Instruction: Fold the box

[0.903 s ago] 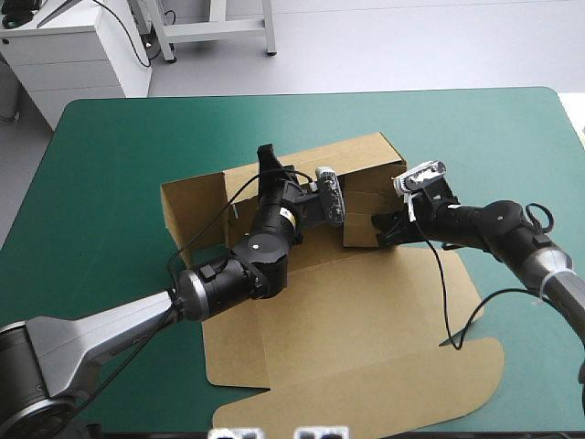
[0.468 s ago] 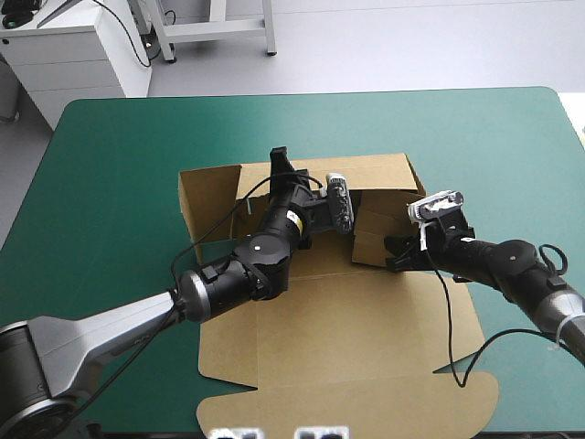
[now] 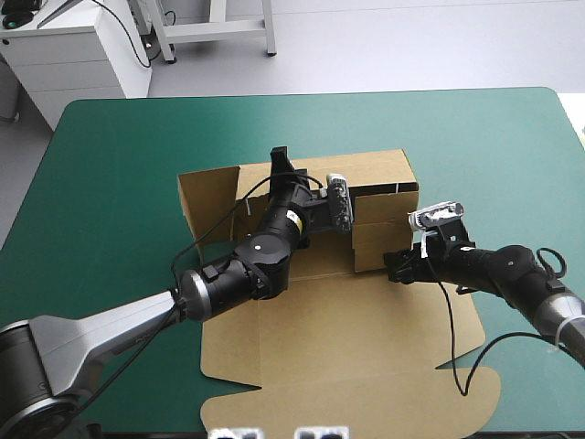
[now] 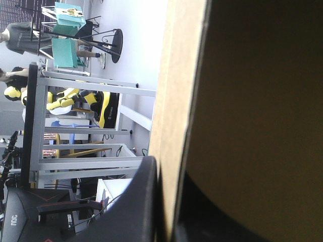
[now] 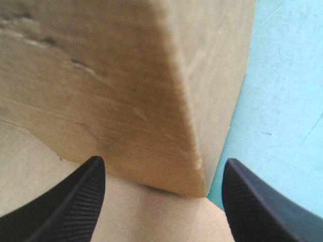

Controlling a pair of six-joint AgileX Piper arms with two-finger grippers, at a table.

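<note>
The brown box (image 3: 320,329) lies mid-table with its back wall (image 3: 375,169) and left side wall (image 3: 206,197) raised, and its lid flat toward the near edge. My left gripper (image 3: 280,163) reaches over the back wall's top edge. In the left wrist view its black fingers (image 4: 144,201) pinch the board edge (image 4: 176,116), so it is shut on the box. My right gripper (image 3: 395,267) sits low at the near right corner of the folded right wall (image 3: 379,240). It stands open (image 5: 162,164), with the box corner (image 5: 194,151) just ahead between the fingers, which do not touch it.
The bare teal-green cover (image 3: 110,165) surrounds the box on the left, far and right sides. The flat lid's tab (image 3: 366,402) reaches close to the table's near edge.
The back wall has swung squarer and shifted right, and the right wall has folded in against it. My right gripper drew back toward the near side, off the wall.
</note>
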